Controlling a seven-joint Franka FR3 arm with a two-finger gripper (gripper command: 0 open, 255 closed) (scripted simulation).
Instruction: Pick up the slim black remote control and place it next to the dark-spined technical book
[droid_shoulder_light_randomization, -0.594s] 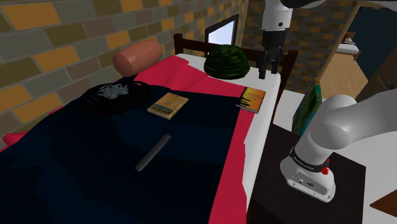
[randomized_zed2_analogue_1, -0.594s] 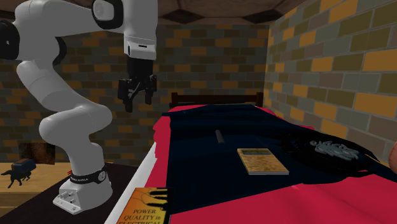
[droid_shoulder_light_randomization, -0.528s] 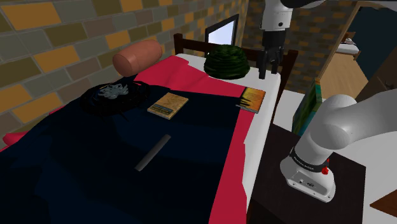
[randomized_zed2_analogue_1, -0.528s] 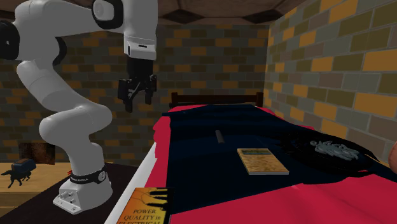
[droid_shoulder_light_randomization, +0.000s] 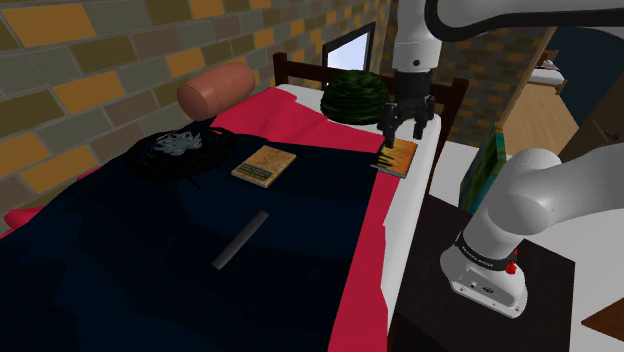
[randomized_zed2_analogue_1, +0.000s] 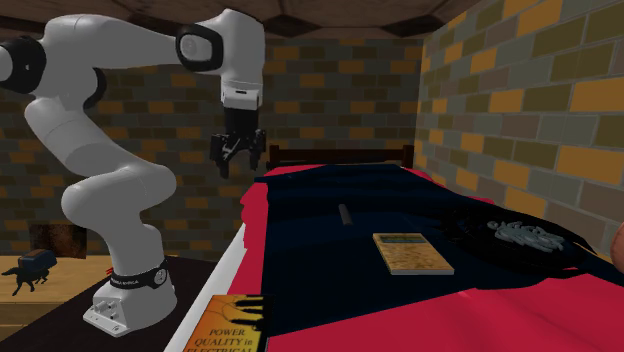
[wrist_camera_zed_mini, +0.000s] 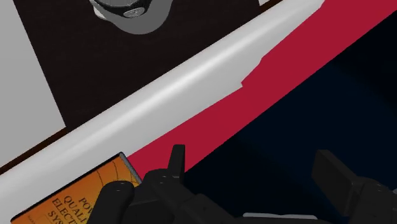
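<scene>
The arm (droid_shoulder_light_randomization: 530, 195) reaches up from its stand and bends over the bed's (droid_shoulder_light_randomization: 402, 250) white edge. The jaws point down, wide open, nothing between them. In the shoulder view they hang right over the orange book (droid_shoulder_light_randomization: 398, 157), which lies flat at the edge of the bed on the red sheet (droid_shoulder_light_randomization: 362, 270). In the wrist view a corner of that book (wrist_camera_zed_mini: 70, 202) sits just beside one finger (wrist_camera_zed_mini: 177, 159), and the other finger (wrist_camera_zed_mini: 332, 170) stands far off over the dark blanket (wrist_camera_zed_mini: 331, 95).

Now the remote (droid_shoulder_light_randomization: 240, 240): a slim grey-black bar, flat on the blanket (droid_shoulder_light_randomization: 140, 270) in the middle of the bed and lying on a diagonal. It is well apart from the jaws, with nothing touching it. The second exterior view has it (randomized_zed2_analogue_1: 345, 214) further down the bed, beyond the tan book (randomized_zed2_analogue_1: 411, 253).

That tan book (droid_shoulder_light_randomization: 264, 165) lies flat on the blanket between the remote and the head of the bed. Next to it, towards the shoulder view's left, is a black tangle with something grey on top (droid_shoulder_light_randomization: 178, 148). At the head end are a green round cushion (droid_shoulder_light_randomization: 355, 97) and a pink bolster (droid_shoulder_light_randomization: 217, 87). The orange book (randomized_zed2_analogue_1: 228, 325) pokes in at the second exterior view's bottom edge, its cover lettering partly readable. Brick walls (randomized_zed2_analogue_1: 520, 90) stand around the bed.
</scene>
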